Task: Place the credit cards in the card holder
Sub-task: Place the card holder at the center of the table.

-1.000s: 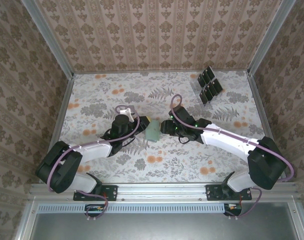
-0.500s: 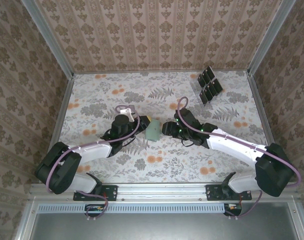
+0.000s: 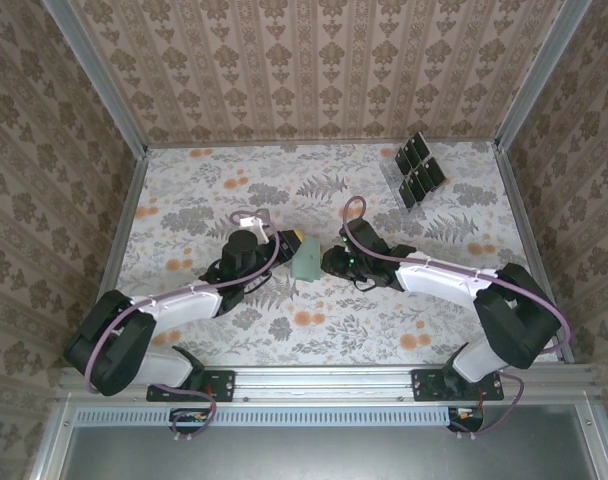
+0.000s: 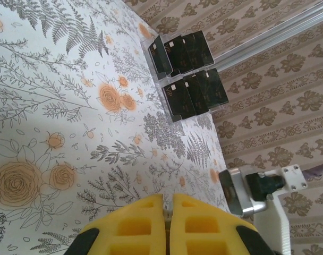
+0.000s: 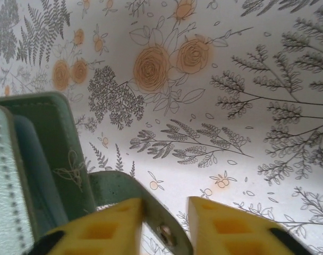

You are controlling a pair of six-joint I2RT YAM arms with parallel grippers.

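The grey-green card holder (image 3: pixel 307 259) stands on edge at mid-table between my two grippers. My left gripper (image 3: pixel 291 246) is shut near its left edge; in the left wrist view the yellow fingertips (image 4: pixel 168 197) press together with none of it in sight. My right gripper (image 3: pixel 327 262) is at the holder's right side. In the right wrist view the card holder (image 5: pixel 55 154) stands at the left, and its snap strap (image 5: pixel 119 186) runs between my open jaws (image 5: pixel 166 204), against the left finger and clear of the right one. The black credit cards (image 3: pixel 417 170) (image 4: pixel 188 74) sit in a clear rack at the back right.
The clear tiered rack (image 3: pixel 399 188) stands near the back right corner, close to the right rail (image 3: pixel 519 215). Patterned walls close in the table on three sides. Bare floral tabletop (image 3: pixel 214 190) lies to the left and in front.
My right gripper has moved lower, and its jaws have narrowed around the strap. The left arm and the holder have stayed put.
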